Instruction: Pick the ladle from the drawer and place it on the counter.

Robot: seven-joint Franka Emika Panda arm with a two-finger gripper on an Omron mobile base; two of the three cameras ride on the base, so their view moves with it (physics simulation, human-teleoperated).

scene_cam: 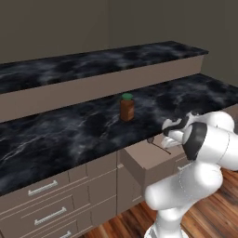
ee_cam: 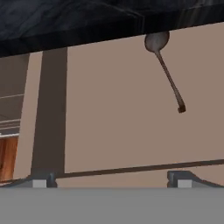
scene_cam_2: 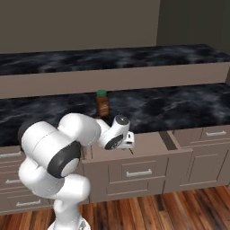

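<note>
gripper (ee_cam: 109,178): above pulled-out drawer (ee_cam: 113,109), fingers spread wide, holding nothing | ladle (ee_cam: 165,70): flat on drawer floor, bowl at back by counter (scene_cam: 69,130) edge, maybe just under it | jar (scene_cam: 127,107): upright on counter, farther back

We see the ladle (scene_cam: 159,145) partly hidden behind the arm, and the drawer (ee_cam: 113,109) cut off by the hand view's edges.

Ladle (scene_cam: 159,145) lies in open drawer (scene_cam: 144,160) below counter (scene_cam: 69,130).
</note>
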